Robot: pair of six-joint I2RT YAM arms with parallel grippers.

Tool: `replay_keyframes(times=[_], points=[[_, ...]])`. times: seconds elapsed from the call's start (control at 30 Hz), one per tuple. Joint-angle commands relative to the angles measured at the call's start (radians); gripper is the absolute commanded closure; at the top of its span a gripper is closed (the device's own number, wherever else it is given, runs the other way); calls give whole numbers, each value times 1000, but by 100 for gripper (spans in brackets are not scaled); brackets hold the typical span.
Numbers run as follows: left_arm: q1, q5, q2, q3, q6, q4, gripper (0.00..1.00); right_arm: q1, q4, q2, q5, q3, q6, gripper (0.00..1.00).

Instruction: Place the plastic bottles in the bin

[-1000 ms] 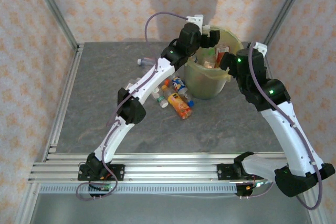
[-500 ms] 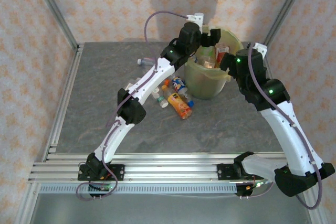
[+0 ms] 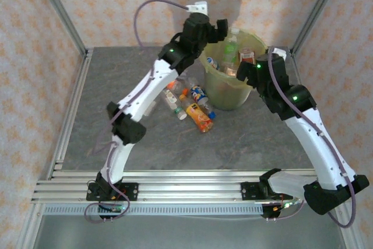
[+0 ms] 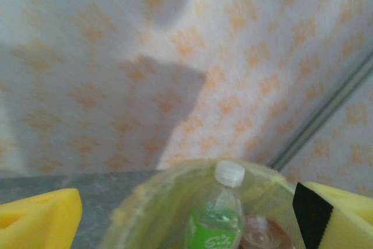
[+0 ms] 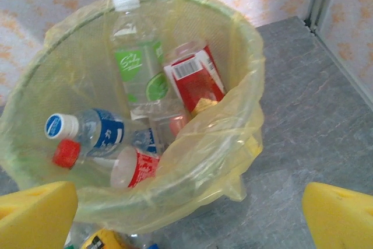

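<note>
Plastic bottles (image 3: 200, 118) lie heaped on the table (image 3: 116, 86) toward its far edge, just beside the near-left foot of the bin (image 3: 230, 94). Several more are inside it, a green-labelled bottle (image 5: 137, 68) upright among them. The bin stands toward the far right corner. My left gripper (image 3: 220, 28) hovers over the bin's far-left rim, pads (image 4: 35, 220) spread, nothing between. The right gripper (image 3: 247, 69), at the near-right rim, is spread and empty too. I judge a fresh pick is due. I'd swing the left gripper clear of the bag liner (image 5: 233, 144), then close across one outlying bottle's body.
</note>
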Motion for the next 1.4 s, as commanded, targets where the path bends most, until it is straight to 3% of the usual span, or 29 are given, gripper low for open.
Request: replay_keyframes(times=[0.0, 0.13, 0.23, 0.47, 0.6, 0.9, 1.37], points=[[30, -169, -200, -199, -66, 21, 0, 55, -23, 10, -3, 2, -21, 1], [115, -182, -465, -584, -209, 131, 0, 173, -21, 51, 33, 24, -23, 0], [195, -185, -627, -805, -301, 150, 0, 257, -39, 99, 58, 54, -23, 5], [327, -280, -873, -1086, -407, -9, 0, 391, -35, 235, 4, 103, -15, 19], [368, -315, -970, -1228, -447, -42, 0, 440, -39, 366, -45, 160, -16, 22], [475, -327, -1026, -1353, -522, -181, 0, 454, -94, 683, -123, 335, -26, 24], [496, -355, -1067, -1423, -525, -216, 0, 393, -243, 1132, -185, 779, -132, 26]])
